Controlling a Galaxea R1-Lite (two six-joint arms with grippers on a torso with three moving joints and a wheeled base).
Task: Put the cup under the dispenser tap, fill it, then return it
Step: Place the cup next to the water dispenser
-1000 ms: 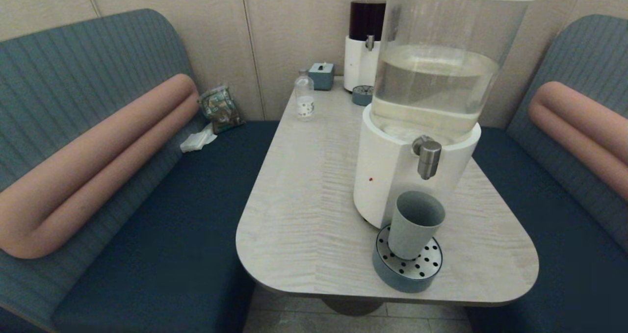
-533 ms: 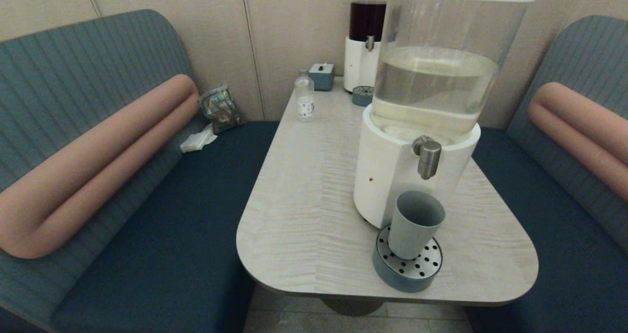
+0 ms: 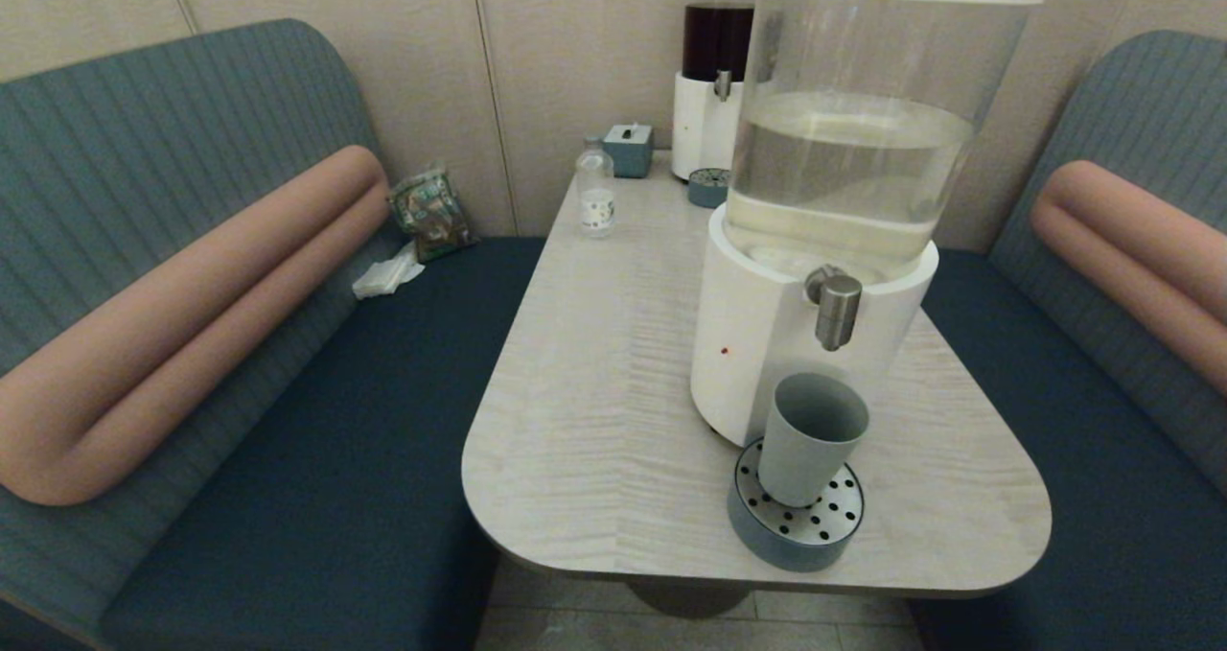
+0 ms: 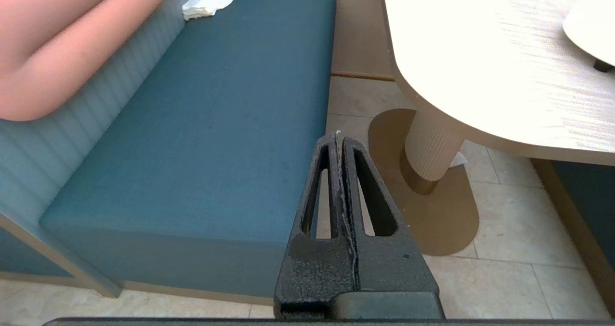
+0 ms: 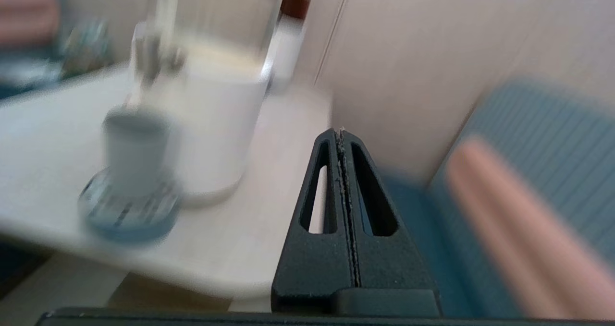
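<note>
**Cup on drip tray under tap; fill or return step unclear**

Progress: cup [image 3: 812,437] stands upright on the round drip tray [image 3: 762,536] at the foot of the big dispenser [image 3: 767,344], w/ the tap [image 3: 837,311] roughly at 12 o'clock above its mouth. So placement looks done. Can't tell from the head view whether there's liquid in the cup; the inside reads as plain grey-green. No stream visible from the tap. Judgement: either filling is still to do, or it's finished and only the return is left. Nothing grips the cup now.

Grippers: neither arm shows in the head view. Left gripper [image 4: 339,141] hangs low beside the table [image 4: 480,76], over floor and bench seat, fingers pressed together, holding nothing; looks parked. Right gripper [image 5: 341,136] is off the table's right side, fingers also together and empty; the cup [image 5: 135,146] sits well apart from it, and the wrist view is smeared, so detail there is poor.

Around, on the head view's clock w/ the cup as centre:
- small clear bottle [image 3: 595,196] at approx 11, far end of table
- dark-liquid dispenser [image 3: 709,85] at approx 12, behind the big tank
- small teal box [image 3: 629,148] beside it
- snack bag [image 3: 431,212] and crumpled tissue [image 3: 386,275] on the left bench, approx 10

Obstacles: none near the cup. Table edge is close at 6, so little margin when reaching in; tap overhangs, so a lift should clear it sideways first.
</note>
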